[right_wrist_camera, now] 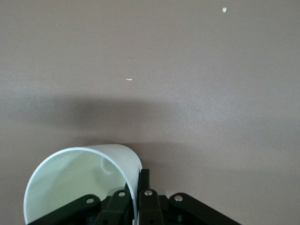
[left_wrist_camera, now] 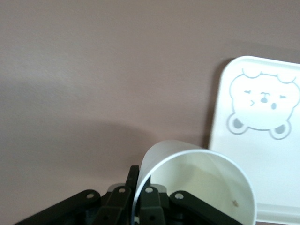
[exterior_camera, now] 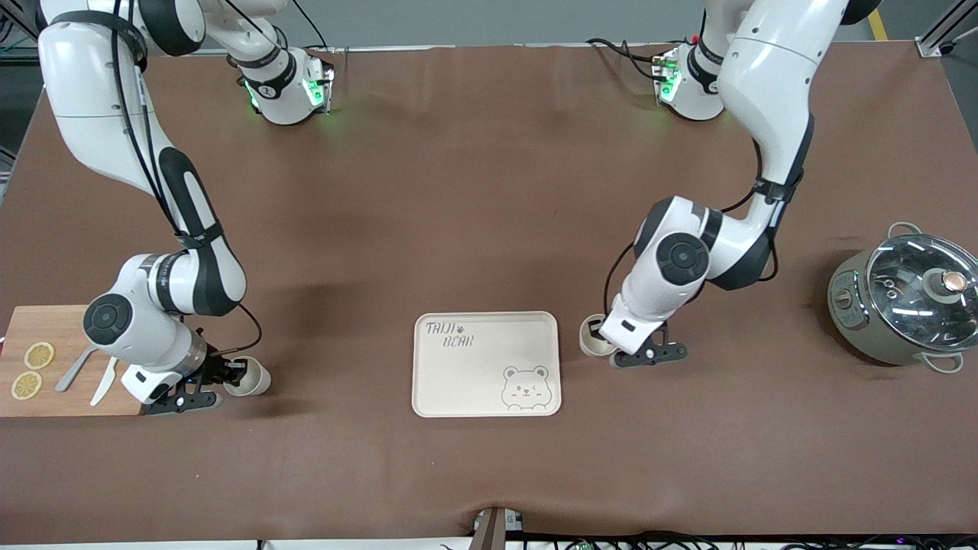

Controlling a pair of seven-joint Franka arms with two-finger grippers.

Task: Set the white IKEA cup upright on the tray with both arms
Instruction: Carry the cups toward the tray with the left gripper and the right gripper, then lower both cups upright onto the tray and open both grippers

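While the flat cream rectangular bear-printed tray (exterior_camera: 487, 365) lies bare, each hand pinches a white plastic cup's rim: left hand (exterior_camera: 611, 345) with its cup (exterior_camera: 590, 337) lifted above the brown worktop at the tray's three o'clock, right hand (exterior_camera: 229, 373) with its cup (exterior_camera: 250, 376) still on the worktop at nine.

The left hand (exterior_camera: 616, 345) hid most of its white cup (exterior_camera: 590, 336); the wooden cutting board (exterior_camera: 46, 367) ran off the front view's nine o'clock edge.

Both arms bent low over the table — left gripper (exterior_camera: 611, 345) and right gripper (exterior_camera: 226, 373) clamped shut.
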